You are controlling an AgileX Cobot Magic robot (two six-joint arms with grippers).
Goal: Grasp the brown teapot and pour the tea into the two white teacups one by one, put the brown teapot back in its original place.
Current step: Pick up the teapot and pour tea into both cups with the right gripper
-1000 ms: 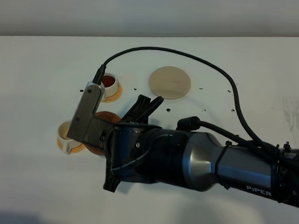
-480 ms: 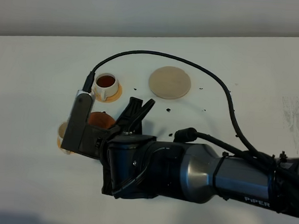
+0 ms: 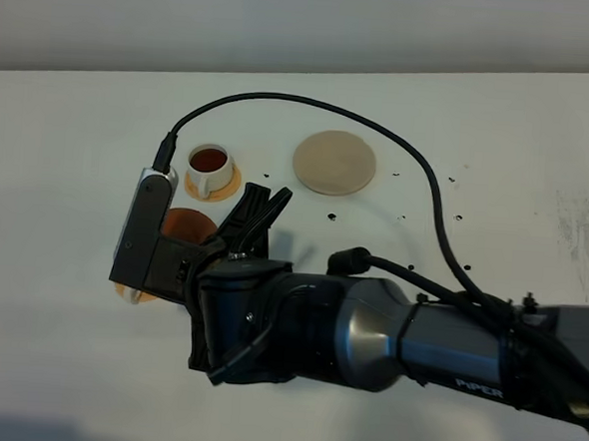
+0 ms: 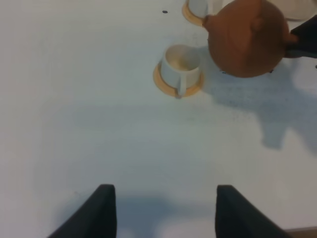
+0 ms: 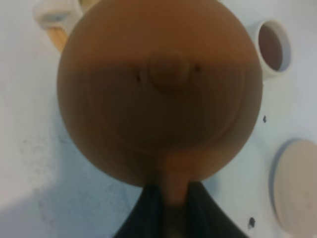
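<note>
My right gripper is shut on the straight handle of the brown teapot, which hangs above the table. From the high camera only part of the teapot shows beside the wrist camera block. One white teacup on its orange saucer holds dark tea. The other teacup looks empty and stands close beside the teapot; from above, just its saucer's edge shows. The beige coaster lies bare. My left gripper is open over bare table.
The right arm stretches across from the right, and its black cable arcs over the cups and coaster. Dark drops dot the white table around the coaster. The table's far edge runs along the top.
The right arm has carried the teapot left and toward the near edge. Its wrist camera block now covers the near teacup. The left gripper has not moved.
</note>
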